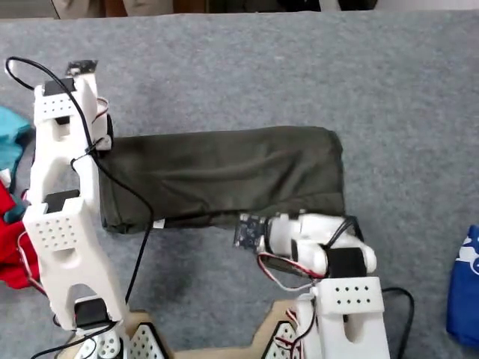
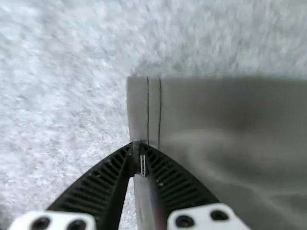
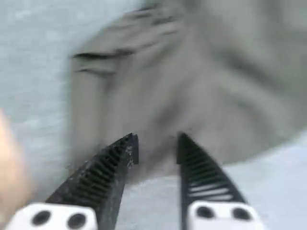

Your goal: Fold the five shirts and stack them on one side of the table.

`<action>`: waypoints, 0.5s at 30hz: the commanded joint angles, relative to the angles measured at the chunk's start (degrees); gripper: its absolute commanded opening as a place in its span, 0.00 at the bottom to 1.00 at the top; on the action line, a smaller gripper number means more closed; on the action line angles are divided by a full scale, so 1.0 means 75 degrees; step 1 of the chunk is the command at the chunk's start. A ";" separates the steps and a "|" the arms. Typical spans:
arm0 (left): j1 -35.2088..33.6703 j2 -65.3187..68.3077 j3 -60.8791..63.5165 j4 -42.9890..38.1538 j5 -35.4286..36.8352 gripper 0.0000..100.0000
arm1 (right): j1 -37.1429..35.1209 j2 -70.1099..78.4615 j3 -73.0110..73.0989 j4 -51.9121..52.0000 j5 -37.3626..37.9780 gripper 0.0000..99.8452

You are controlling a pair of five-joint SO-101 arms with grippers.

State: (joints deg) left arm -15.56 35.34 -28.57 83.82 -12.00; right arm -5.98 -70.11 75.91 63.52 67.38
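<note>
Your left end effector (image 2: 139, 148) pinches the hem of the dark olive cloth shirt (image 1: 224, 176) lying mid-frame on the grey felt worktop (image 1: 389, 90), right end effector (image 3: 156, 143) gaping over its lower edge; lift one-sided and the fold may slump.

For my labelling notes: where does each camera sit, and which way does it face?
High view: overhead, looking down at grey felt table, dark olive folded shirt; white left arm, right arm show.
Left wrist view: on left arm, facing shirt hem; left gripper shut on it.
Right wrist view: on right arm, facing shirt; right gripper open.
All three share the shirt.
</note>
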 commanded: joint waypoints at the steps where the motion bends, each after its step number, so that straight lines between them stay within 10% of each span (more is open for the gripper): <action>1: 0.0059 -0.0147 -0.0856 0.0176 0.0363 0.02 | 0.0240 0.0100 -0.0744 -0.1336 0.0000 0.01; 15: 0.0680 0.0041 -0.1418 0.0750 0.0692 0.02 | 0.0275 0.5468 -0.4554 -0.4161 -0.2637 0.01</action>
State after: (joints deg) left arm -10.99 35.69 -37.01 90.68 -7.43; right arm -2.64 -42.15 54.73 34.51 53.58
